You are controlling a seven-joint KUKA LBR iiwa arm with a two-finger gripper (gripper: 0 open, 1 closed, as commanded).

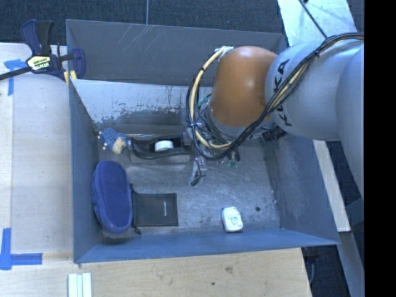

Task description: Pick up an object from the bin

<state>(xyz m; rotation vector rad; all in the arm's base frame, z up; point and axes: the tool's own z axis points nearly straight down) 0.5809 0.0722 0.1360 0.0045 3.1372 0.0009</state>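
Observation:
My gripper (197,174) hangs below the arm's orange cover, over bare bin floor near the middle of the bin. Nothing shows held in it. Just to its left, against the back wall, lies a black curved object with a white round part (162,146). A flat black square case (156,209) lies on the floor below and to the left of the gripper. A small white rounded object (232,219) rests near the front wall, below and to the right of it.
A blue oval pouch (112,197) lies along the left wall, touching the black case. A small blue and yellow toy (112,141) sits in the back left corner. The arm and its cables cover the back right part of the bin.

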